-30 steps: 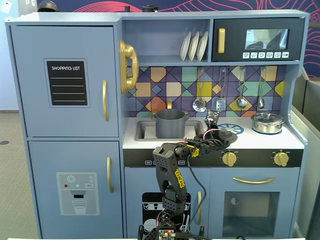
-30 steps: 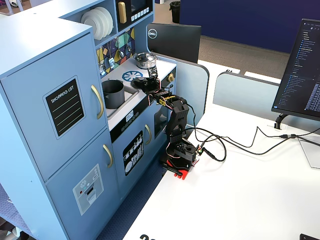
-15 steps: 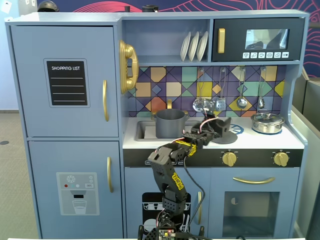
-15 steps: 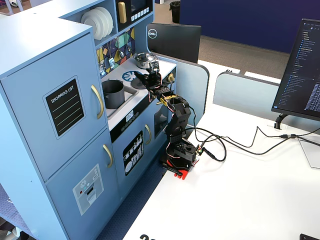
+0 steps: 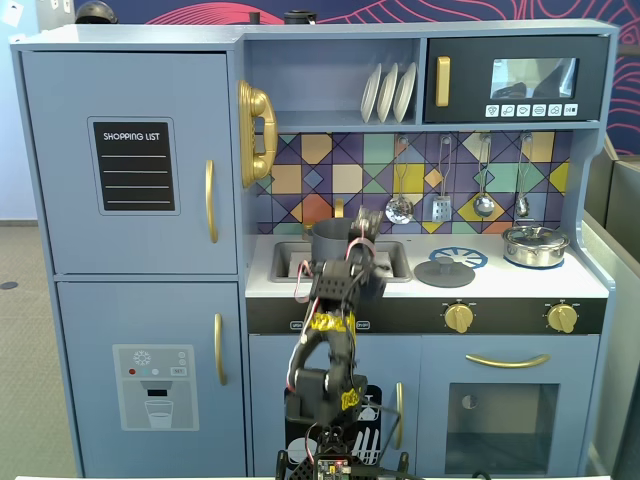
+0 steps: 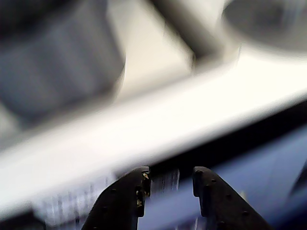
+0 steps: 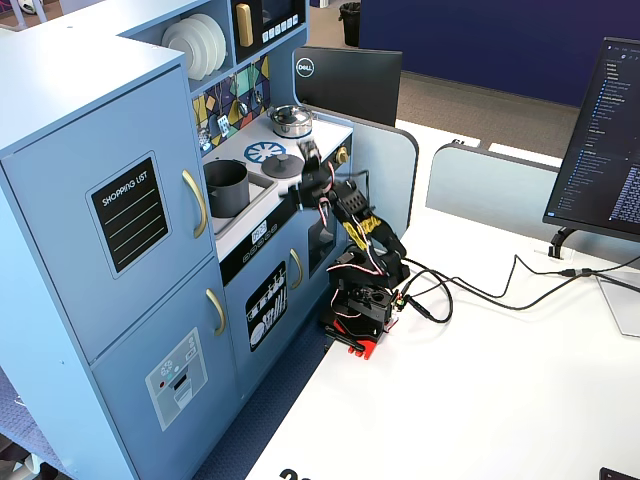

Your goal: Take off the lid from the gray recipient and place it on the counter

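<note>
Empty and only narrowly parted, the gripper (image 6: 170,184) hangs at the wrist view's bottom edge. At center of a fixed view, the lid (image 5: 444,271) lies on the counter (image 5: 500,283), right of the lidless gray pot (image 5: 330,240).

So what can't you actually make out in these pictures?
- Gray pot: arm covers its right side in a fixed view; its inside is hidden.
- Wrist view: motion blur; the gray lid is cut off by the top edge.
- Claw: empty; its state elsewhere is too small.
</note>
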